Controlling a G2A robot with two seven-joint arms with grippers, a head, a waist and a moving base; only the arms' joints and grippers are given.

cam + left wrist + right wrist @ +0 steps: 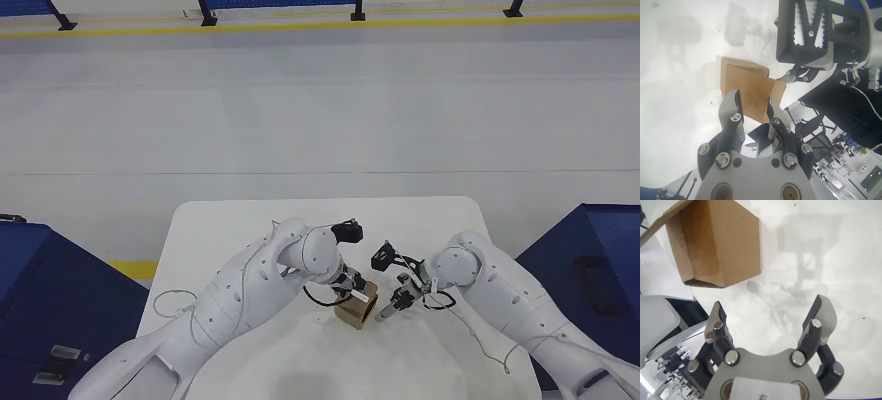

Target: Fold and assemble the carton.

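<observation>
Small brown carton [356, 308], near the front middle of the white table [230, 230], between two grippers. Judged mid-assembly: squared into a box shape, with closing the loose flap probably next, calling for a steady hold on one side and a push from the other. Plain corrugated cardboard, crisp upright folds, one flap jutting out at an end, rough cut edge at the other. Left gripper [754, 95] closed partway onto the upper panel, cardboard between its pads. Right gripper [770, 306] spread wide, empty, just beside the carton.
</observation>
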